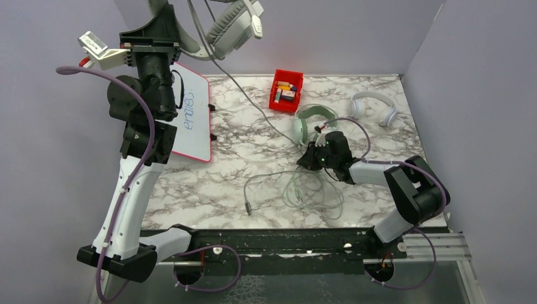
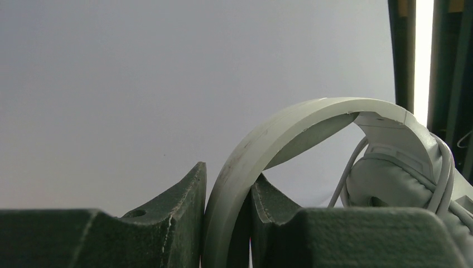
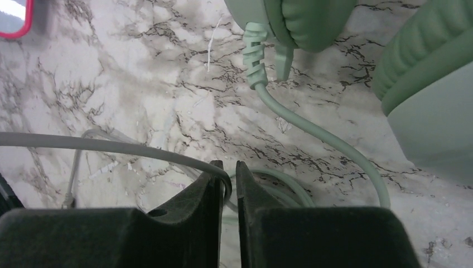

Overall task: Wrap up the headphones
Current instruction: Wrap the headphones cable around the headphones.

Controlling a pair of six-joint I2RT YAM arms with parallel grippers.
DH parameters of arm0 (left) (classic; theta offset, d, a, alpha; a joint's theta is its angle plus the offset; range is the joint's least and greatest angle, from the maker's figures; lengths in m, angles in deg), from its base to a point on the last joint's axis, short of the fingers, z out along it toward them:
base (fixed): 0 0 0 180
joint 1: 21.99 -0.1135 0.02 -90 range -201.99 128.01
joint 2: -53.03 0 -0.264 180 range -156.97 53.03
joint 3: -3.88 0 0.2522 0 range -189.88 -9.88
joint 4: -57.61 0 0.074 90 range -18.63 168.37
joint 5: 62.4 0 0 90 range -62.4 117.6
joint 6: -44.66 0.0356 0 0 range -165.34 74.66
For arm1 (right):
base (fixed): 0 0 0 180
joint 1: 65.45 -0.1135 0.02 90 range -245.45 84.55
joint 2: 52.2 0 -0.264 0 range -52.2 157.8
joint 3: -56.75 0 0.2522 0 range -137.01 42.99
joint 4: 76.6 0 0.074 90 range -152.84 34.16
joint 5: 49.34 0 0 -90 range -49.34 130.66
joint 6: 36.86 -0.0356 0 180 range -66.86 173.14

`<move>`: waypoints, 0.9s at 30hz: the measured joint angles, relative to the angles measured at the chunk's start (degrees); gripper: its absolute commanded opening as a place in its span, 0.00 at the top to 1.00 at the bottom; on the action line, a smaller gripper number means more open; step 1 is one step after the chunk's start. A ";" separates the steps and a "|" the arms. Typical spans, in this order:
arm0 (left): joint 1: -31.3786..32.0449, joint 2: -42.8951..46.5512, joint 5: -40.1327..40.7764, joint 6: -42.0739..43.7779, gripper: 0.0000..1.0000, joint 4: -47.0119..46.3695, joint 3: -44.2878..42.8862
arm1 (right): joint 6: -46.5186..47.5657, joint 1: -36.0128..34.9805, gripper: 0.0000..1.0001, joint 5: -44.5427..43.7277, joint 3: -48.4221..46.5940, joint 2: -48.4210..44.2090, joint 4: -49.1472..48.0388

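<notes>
Far left, the left gripper (image 2: pixel 227 190) is clamped on the band of the grey-white headset (image 1: pixel 237 25), held high. Its grey cable (image 3: pixel 111 146) runs between the right gripper (image 3: pixel 230 167) jaws, which stand nearly together — pinching or loose, I cannot tell. The mint-green headset (image 1: pixel 311 120) lies just beyond.

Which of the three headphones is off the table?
The grey-white headset, clamped by its headband in the left gripper; the mint-green headset and the white headset lie on the table.
</notes>
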 measured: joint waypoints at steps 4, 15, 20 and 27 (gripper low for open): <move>0.00 0.09 0.92 0.63 1.00 2.49 -0.70 | 3.93 0.28 0.53 4.66 -0.13 -0.15 0.35; 0.00 2.86 2.95 0.94 1.00 5.90 2.60 | 12.72 0.07 0.25 28.50 -7.78 -13.16 0.17; 0.00 2.97 2.97 0.94 1.00 7.50 5.03 | 14.21 -3.08 0.22 34.01 -15.67 -12.52 -1.09; 0.00 2.93 2.97 0.98 1.00 9.68 5.60 | 11.17 -8.85 0.22 35.74 -16.44 -6.95 -8.94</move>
